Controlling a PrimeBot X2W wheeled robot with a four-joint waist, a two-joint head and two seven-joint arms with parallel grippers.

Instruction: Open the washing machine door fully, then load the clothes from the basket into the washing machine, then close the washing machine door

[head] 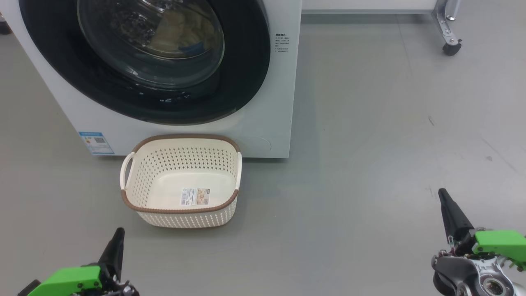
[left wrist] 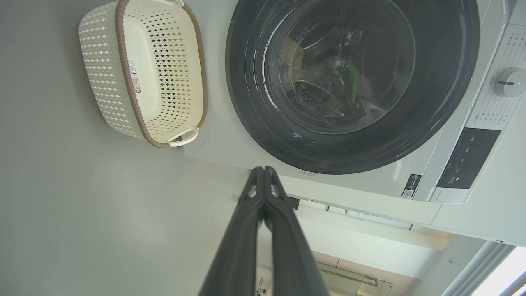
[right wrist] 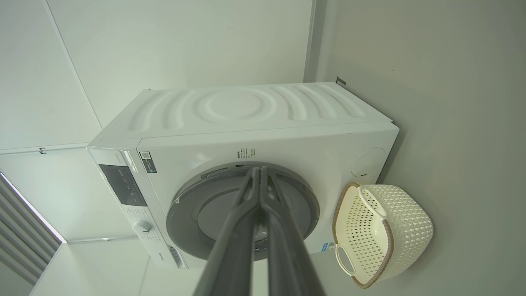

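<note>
Left gripper [head: 118, 232] pinched shut, right gripper [head: 442, 194] likewise, basket [head: 181, 218] just before washer [head: 267, 119], door [head: 246, 61] closed, clothes [head: 181, 28] behind its glass

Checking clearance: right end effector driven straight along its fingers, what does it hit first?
Likely the washing machine door, near its rim. The right end effector points at that edge, so the white front of the washing machine is possible; depth unclear.

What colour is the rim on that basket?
Brown, with a woven look, on the cream basket; the head view shows it best.
</note>
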